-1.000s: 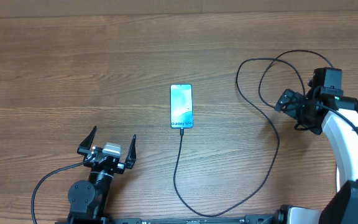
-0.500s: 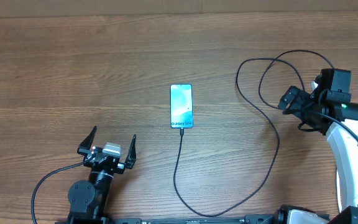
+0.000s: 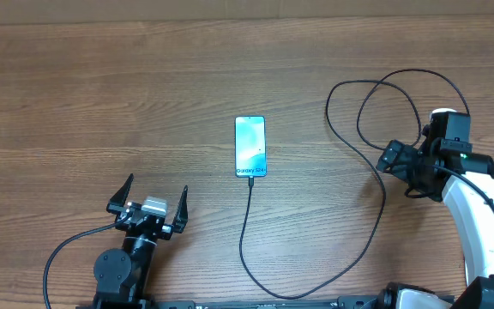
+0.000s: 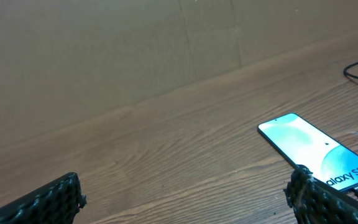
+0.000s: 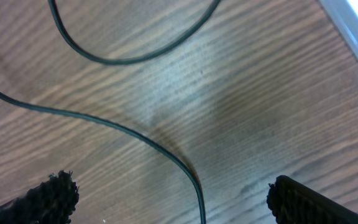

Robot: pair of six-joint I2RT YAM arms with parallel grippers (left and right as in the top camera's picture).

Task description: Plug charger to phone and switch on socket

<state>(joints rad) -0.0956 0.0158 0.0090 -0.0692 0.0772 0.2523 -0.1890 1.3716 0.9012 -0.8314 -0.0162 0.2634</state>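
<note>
**Right gripper (image 3: 389, 158) hangs wide open over charger (image 3: 242, 232) coils by the worktop's (image 3: 101, 86) right edge**

The phone (image 3: 250, 147) lies screen-up at mid-worktop with the charger's tip at its near end. The black cable runs toward the near edge, then curls back into loops by the right edge. Since half a second ago the right gripper has slid toward the near edge, while phone and cable lie unchanged. Its jaws are spread, grasping nothing, with a strand passing beneath. The left gripper (image 3: 157, 184), toward the near-left corner, gapes empty.
</note>
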